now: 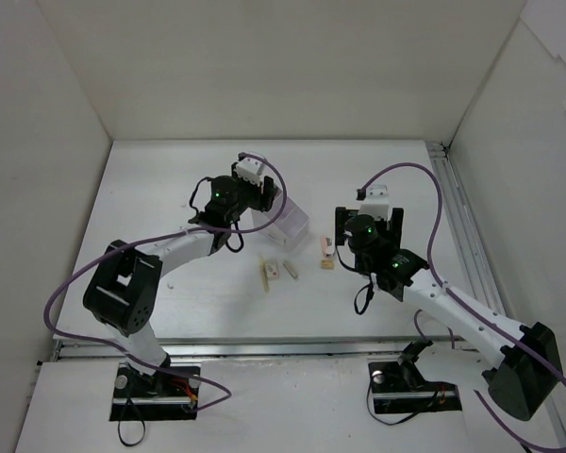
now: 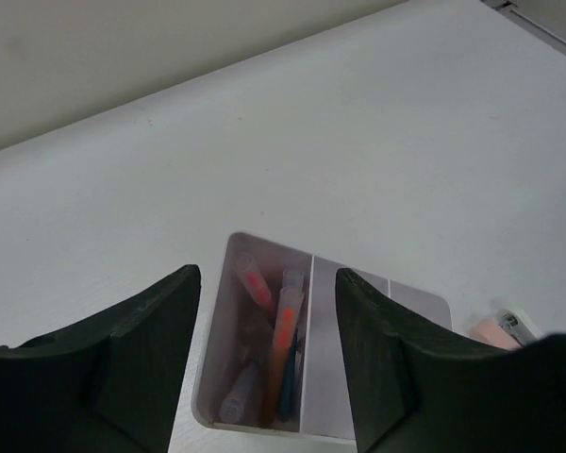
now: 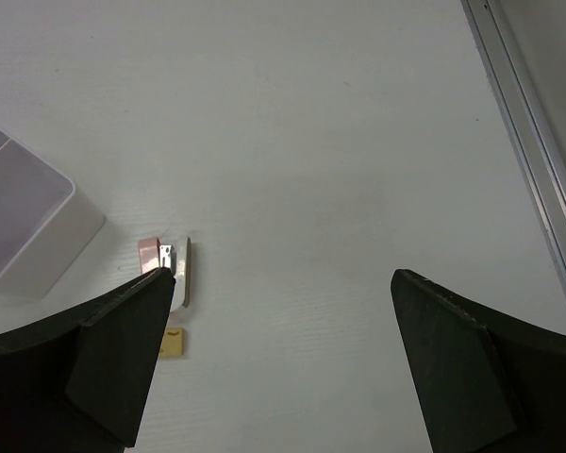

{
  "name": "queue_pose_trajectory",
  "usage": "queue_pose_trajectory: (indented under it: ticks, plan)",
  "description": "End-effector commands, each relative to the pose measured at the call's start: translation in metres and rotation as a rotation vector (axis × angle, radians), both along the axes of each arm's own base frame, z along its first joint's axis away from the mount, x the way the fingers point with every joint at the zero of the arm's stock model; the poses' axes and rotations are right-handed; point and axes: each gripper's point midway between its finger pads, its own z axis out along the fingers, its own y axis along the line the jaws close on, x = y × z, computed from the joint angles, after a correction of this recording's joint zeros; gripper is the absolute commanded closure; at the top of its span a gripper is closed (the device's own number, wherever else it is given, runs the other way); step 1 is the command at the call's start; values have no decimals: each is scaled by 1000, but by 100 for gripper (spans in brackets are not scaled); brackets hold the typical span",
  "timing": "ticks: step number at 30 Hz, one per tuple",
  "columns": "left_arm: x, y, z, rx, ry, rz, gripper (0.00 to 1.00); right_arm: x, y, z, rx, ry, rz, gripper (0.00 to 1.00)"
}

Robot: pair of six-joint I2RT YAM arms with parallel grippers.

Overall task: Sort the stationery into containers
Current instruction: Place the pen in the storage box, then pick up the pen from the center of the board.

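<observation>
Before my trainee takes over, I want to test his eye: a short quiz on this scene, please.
1. True or false: the left hand grips a pen.
2. The pens in the left wrist view lie: A on the table, B in the box, C in the left hand.
3. Where is the tan eraser?
Key: 1 false, it is open; 2 B; 3 on the table, outside the box.

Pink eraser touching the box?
Apart. The right wrist view shows a plain gap between the pink eraser and the box.
</observation>
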Motion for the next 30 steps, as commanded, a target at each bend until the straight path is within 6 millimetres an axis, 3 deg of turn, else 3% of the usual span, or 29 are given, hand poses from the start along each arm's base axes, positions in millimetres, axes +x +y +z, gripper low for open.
queue_pose_trajectory:
  ticks: [1, 5, 6, 7, 8, 9, 11, 12, 13, 14, 15, 16, 17, 18, 19, 20, 21, 22, 23, 24, 25, 26, 27, 29, 30]
  plan:
    - [-8, 5, 74, -104, -140, 0, 44, 7, 2, 18, 39, -63, -15, 2]
    - [-30, 7, 99, -147, -146, -40, 27, 7, 16, 25, 55, -57, 75, 2]
    - [-42, 11, 122, -170, -183, -54, 8, 6, 21, 28, 51, -56, 98, 2]
    - [-52, 11, 124, -173, -168, -59, 0, 5, 25, 32, 48, -53, 125, 2]
    - [-58, 15, 129, -179, -162, -51, 0, 2, 35, 31, 45, -39, 172, 2]
    - [-78, 13, 149, -204, -178, -69, 0, -1, 41, 31, 25, -11, 211, 2]
    - [-89, 26, 142, -217, -73, 7, 0, -8, 66, 21, 25, 66, 339, 2]
    - [-101, 38, 155, -245, -63, 39, 0, -12, 76, 23, 29, 106, 389, 2]
    - [-105, 54, 137, -222, 22, 122, 0, -15, 85, 21, 35, 137, 430, 2]
    - [-118, 64, 145, -292, 58, 161, 0, -25, 109, 9, 42, 203, 534, 2]
    - [-122, 79, 139, -305, 91, 237, 0, -30, 121, 12, 55, 231, 579, 2]
    - [-129, 98, 110, -269, 168, 340, 0, -34, 131, 9, 65, 252, 616, 2]
    - [-141, 111, 114, -340, 194, 395, 0, -46, 153, -2, 81, 305, 705, 2]
    - [-149, 121, 103, -347, 234, 448, 0, -48, 163, -2, 92, 321, 735, 2]
    - [-160, 140, 77, -300, 294, 539, 0, -57, 176, -6, 94, 339, 775, 2]
    - [-172, 151, 77, -318, 301, 571, 0, -59, 186, -23, 75, 389, 792, 2]
    - [-179, 158, 69, -344, 337, 612, 0, -57, 195, -21, 71, 387, 797, 2]
    - [-192, 171, 49, -308, 385, 670, 0, -60, 202, -25, 53, 402, 812, 2]
    - [-200, 177, 43, -316, 405, 697, 0, -67, 215, -38, 18, 430, 840, 2]
    - [-209, 184, 44, -358, 411, 717, 0, -66, 225, -35, 8, 417, 854, 2]
    - [-220, 193, 30, -330, 443, 754, 0, -72, 235, -48, -26, 443, 872, 2]
    - [-228, 198, 32, -360, 437, 764, 0, -73, 241, -51, -32, 448, 869, 2]
    - [-232, 202, 28, -366, 445, 775, 0, -68, 250, -47, -30, 432, 860, 2]
    - [-242, 207, 22, -388, 450, 781, 0, -65, 260, -61, -45, 457, 839, 2]
    - [-246, 208, 18, -386, 459, 781, 0, -62, 268, -58, -39, 446, 836, 2]
